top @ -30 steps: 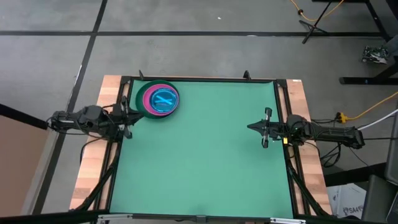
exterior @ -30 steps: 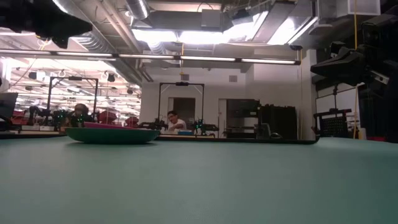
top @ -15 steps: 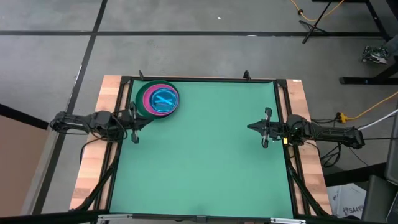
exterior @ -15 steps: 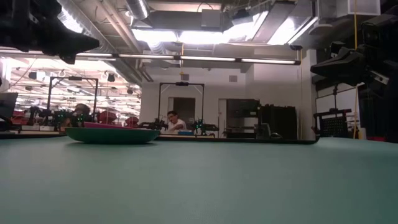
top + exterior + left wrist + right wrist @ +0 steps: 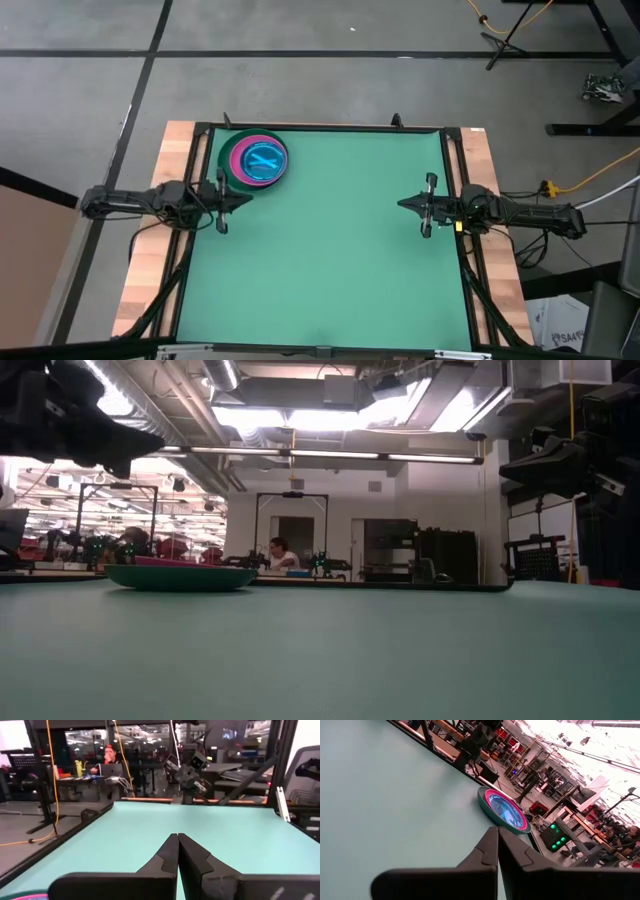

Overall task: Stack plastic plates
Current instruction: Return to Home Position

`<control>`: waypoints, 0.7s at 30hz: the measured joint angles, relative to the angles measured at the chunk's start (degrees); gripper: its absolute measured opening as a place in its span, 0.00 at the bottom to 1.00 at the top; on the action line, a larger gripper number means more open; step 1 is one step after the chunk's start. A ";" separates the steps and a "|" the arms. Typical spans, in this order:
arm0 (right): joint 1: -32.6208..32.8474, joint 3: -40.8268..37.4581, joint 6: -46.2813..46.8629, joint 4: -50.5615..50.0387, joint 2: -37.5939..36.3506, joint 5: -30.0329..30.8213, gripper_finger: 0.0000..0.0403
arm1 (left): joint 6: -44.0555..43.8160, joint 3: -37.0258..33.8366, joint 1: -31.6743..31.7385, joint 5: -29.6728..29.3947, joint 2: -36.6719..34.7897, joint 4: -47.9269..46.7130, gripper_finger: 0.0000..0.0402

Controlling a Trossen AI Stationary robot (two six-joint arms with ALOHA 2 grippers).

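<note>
- Plastic plates (image 5: pixel 256 160) are sitting as one nested stack at the far left corner of the table (image 5: pixel 330 280) — dark green underneath, cyan on top.
- Left arm (image 5: pixel 150 200) is hovering just beside the stack, with the left jaws closed on nothing. A careless sweep risks nudging the plates off the edge.
- Right arm (image 5: pixel 510 210) is waiting at the right edge — the right jaws are closed and empty, well apart from the plates.

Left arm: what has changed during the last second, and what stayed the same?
The left gripper, shut and empty, has moved inward over the table, toward its middle, beside the stack of plates. The stack and the right gripper, also shut, stayed put.
</note>
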 joint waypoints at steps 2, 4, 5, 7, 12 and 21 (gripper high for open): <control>-0.02 0.00 0.00 0.00 0.00 0.02 0.01 | 0.11 -0.82 1.13 0.69 0.12 2.02 0.00; -0.01 0.00 0.00 -0.05 -0.01 0.04 0.01 | 0.21 -0.81 2.38 1.92 0.13 2.22 0.00; -0.01 0.00 0.00 -0.06 0.00 0.04 0.01 | 0.19 -0.81 2.94 2.57 0.13 2.08 0.00; -0.01 0.00 0.00 -0.07 0.00 0.04 0.01 | 0.16 -0.81 3.90 4.24 0.13 2.11 0.00; -0.01 0.00 0.00 -0.09 0.00 0.04 0.01 | -0.53 -0.81 5.69 6.22 0.15 1.08 0.00; -0.01 0.00 0.00 -0.11 0.00 0.04 0.01 | -0.74 -0.81 6.28 6.25 0.17 1.01 0.00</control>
